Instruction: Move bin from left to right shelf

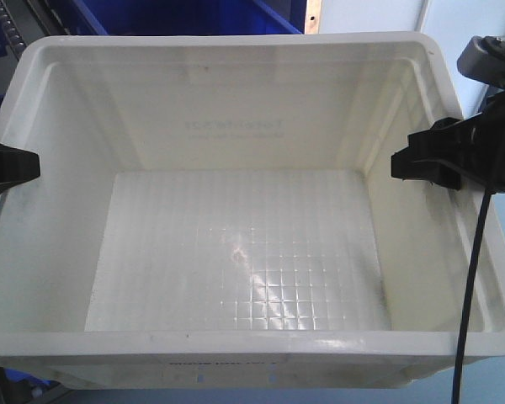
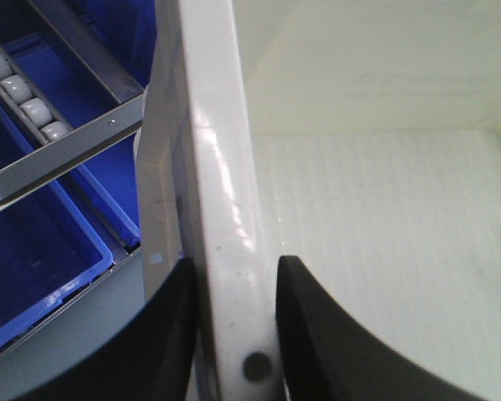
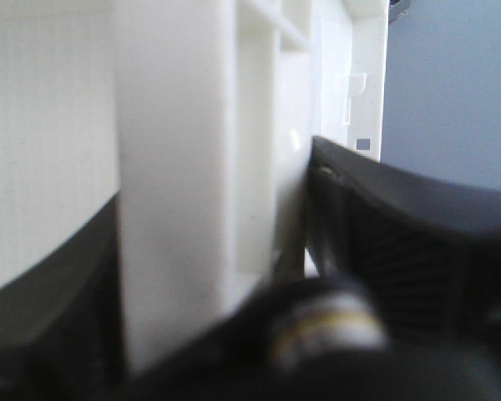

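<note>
Your left gripper (image 2: pixel 235 269) pinches the rim of the bin (image 1: pixel 236 52) at frame left, and your right gripper (image 3: pixel 213 180) clamps the opposite wall. The bin spans between them, long axis left-to-right, with neither arm nearer.

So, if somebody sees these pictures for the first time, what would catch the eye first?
The big white bin fills almost the whole front view, and it is empty. A black claw grips its rim on each side, the left claw and the right claw. Dark blue crates and white rollers lie beside it in the left wrist view.
</note>
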`<state>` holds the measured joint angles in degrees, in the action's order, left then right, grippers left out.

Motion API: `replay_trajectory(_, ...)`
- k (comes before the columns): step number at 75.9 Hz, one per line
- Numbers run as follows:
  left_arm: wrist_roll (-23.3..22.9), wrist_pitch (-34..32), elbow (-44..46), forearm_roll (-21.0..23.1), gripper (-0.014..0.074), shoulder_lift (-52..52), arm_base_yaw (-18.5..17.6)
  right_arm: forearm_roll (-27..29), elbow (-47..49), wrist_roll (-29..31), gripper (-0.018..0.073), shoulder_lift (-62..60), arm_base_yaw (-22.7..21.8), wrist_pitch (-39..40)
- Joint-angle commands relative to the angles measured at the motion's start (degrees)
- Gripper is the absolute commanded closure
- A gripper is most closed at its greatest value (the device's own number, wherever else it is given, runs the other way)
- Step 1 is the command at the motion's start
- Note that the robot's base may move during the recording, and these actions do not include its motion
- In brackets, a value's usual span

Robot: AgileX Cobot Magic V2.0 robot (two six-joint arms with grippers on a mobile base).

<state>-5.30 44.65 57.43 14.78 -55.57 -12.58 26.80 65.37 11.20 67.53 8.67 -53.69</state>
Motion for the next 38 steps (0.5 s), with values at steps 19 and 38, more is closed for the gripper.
replay_trajectory(19, 0.9, -7.4, 2.5, 4.3, 0.0602, 1.7, -0.5, 6.4, 2.5, 1.4, 0.0565, -1.9, 0.2, 4.3)
replay_trajectory(38, 0.9, -7.4, 2.5, 4.3, 0.0602, 1.7, -0.5, 6.4, 2.5, 1.4, 0.0565, -1.9, 0.2, 4.3)
